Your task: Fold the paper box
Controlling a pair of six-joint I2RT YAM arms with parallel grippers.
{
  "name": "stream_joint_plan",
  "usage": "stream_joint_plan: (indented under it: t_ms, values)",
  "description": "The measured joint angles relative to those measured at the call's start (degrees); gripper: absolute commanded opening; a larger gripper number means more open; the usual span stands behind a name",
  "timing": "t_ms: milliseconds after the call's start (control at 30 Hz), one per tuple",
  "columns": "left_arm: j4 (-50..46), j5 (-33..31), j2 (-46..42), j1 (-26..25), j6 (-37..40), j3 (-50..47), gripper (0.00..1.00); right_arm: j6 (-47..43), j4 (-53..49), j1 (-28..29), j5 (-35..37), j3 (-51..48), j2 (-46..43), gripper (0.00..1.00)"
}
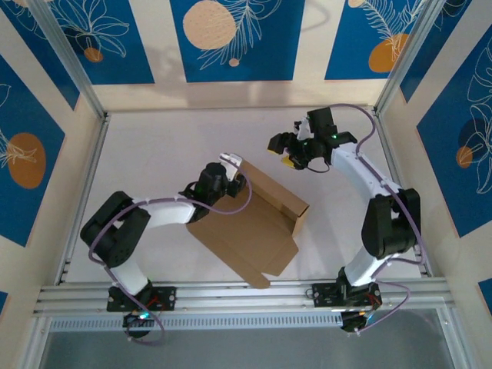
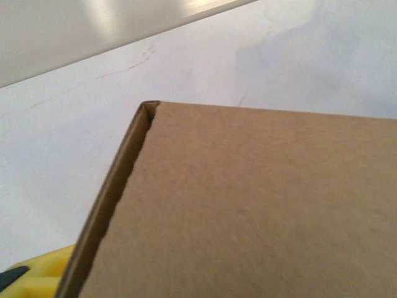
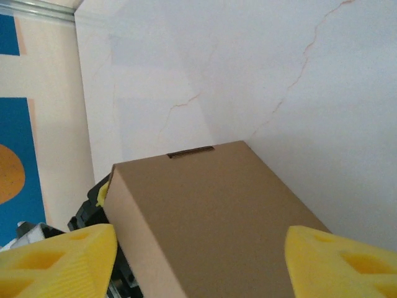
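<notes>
The paper box (image 1: 254, 223) is plain brown cardboard and lies at an angle in the middle of the white table. Its far side is folded up, and a flat panel reaches toward the near edge. My left gripper (image 1: 233, 171) sits at the box's far-left corner. In the left wrist view the box (image 2: 248, 205) covers the jaws, and one yellow finger (image 2: 37, 276) shows at the lower left. My right gripper (image 1: 288, 150) hovers behind the box, apart from it. In the right wrist view the right gripper (image 3: 200, 248) is open, its yellow fingers (image 3: 62, 254) wide over the box (image 3: 205, 205).
The bare white table (image 1: 154, 154) stretches to the left and the back. An aluminium rail (image 1: 246, 296) runs along the near edge, and frame posts stand at the sides. Blue-patterned walls enclose the cell.
</notes>
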Motion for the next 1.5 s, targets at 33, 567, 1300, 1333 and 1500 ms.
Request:
stream_joint_plan:
  t_ms: [33, 567, 1300, 1333, 1500]
  values:
    - [0.26, 0.48, -0.35, 0.04, -0.20, -0.52, 0.59, -0.90, -0.96, 0.57, 1.11, 0.00, -1.16, 0.63]
    - [3.17, 1.05, -17.90, 2.21, -4.90, -11.58, 0.57, -7.56, -10.56, 14.49, 8.76, -2.84, -9.84, 0.36]
    - [-13.94, -9.35, -28.00, 3.69, -15.06, -5.33, 0.62, -17.38, -22.62, 23.56, 30.29, 8.48, -5.20, 0.58]
    - [-14.23, -9.94, -28.15, 3.74, -15.32, -5.20, 0.63, -17.27, -23.50, 24.61, 32.20, 8.46, -5.40, 0.55]
    - [-20.90, -10.27, -23.43, 4.48, -16.46, 0.42, 0.65, -13.77, -26.71, 26.88, 37.75, 3.65, -9.55, 0.46]
